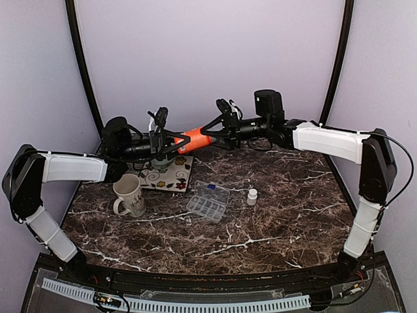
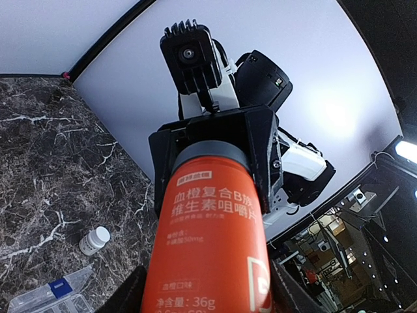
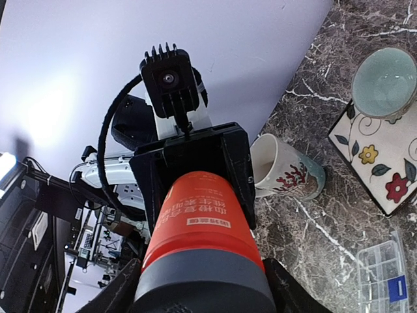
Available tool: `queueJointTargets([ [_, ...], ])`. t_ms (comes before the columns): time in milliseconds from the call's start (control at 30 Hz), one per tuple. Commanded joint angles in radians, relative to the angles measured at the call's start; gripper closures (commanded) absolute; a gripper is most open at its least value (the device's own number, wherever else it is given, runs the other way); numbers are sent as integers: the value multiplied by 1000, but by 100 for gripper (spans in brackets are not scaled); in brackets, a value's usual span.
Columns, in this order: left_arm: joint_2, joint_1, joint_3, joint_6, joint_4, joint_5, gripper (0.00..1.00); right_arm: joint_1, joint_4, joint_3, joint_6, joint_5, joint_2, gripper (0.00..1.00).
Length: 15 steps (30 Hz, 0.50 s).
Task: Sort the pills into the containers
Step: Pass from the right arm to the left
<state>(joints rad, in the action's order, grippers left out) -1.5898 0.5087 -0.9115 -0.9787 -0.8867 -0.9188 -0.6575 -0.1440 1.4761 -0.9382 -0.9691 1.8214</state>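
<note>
The organiser box (image 1: 207, 202) is flat, clear plastic, split by a grid into small cells, and lies on the dark marbled table (image 1: 273, 228). One small white bottle (image 1: 251, 196) stands just to its right. One cream mug (image 1: 129, 195) with a red sprig pattern stands to its left. Behind the box and to the left, one pale green bowl (image 3: 384, 81) sits on one flowered tile (image 1: 176, 176). Above and behind the box, one orange bottle (image 1: 194, 138) hangs level. The left gripper (image 1: 177, 145) has its jaws pinching the bottle's body, and the right gripper (image 1: 211, 134) has its jaws opening around the dark grey cap (image 3: 202, 287). The label reads 血橙复合B族维生素咀嚼片 and 36g.
</note>
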Motion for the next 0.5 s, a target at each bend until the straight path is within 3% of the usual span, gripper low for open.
queueJointTargets([
  [0, 17, 6, -16, 13, -8, -5, 75, -5, 66, 28, 76, 28, -25, 40],
  [467, 23, 4, -8, 61, 37, -4, 79, 15, 127, 32, 116, 28, -60, 27],
])
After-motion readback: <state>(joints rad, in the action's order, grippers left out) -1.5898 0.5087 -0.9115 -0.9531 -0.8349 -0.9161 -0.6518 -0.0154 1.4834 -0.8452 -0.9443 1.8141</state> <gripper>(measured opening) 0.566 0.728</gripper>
